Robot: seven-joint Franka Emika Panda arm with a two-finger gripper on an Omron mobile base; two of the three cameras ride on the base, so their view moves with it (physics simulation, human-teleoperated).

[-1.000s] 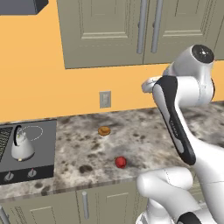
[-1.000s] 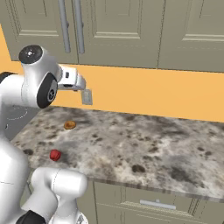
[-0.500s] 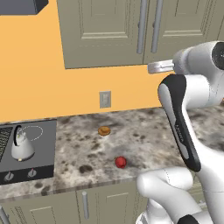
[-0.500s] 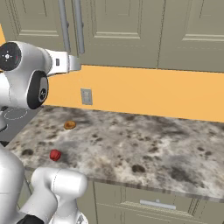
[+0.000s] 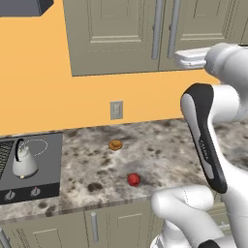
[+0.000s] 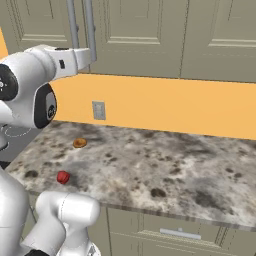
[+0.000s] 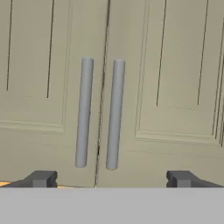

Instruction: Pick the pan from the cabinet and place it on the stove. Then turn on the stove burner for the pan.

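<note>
The cabinet (image 5: 116,34) on the wall has both panelled doors closed, so the pan is hidden. In the hand view the cabinet (image 7: 175,87) faces me, with its two vertical bar handles (image 7: 84,111) side by side at the door seam. My gripper (image 7: 111,179) is open and holds nothing, its fingertips (image 7: 41,178) spread wide just below the handles' lower ends. The gripper (image 5: 178,59) hovers at the doors' bottom edge and is apart from the handles (image 5: 156,29). From the right, the gripper (image 6: 91,55) sits under the handles (image 6: 90,22). The stove (image 5: 46,169) lies at far left.
A small silver-white kettle (image 5: 23,160) stands on the stove. On the speckled counter (image 5: 164,145) lie a red item (image 5: 133,179) and a brown round item (image 5: 115,144). A wall outlet (image 5: 116,110) sits on the orange wall. Lower cabinets (image 6: 170,232) run under the counter.
The arm has lifted the hand from in front of the orange wall up to the cabinet doors' lower edge. The jaws have stayed open.
</note>
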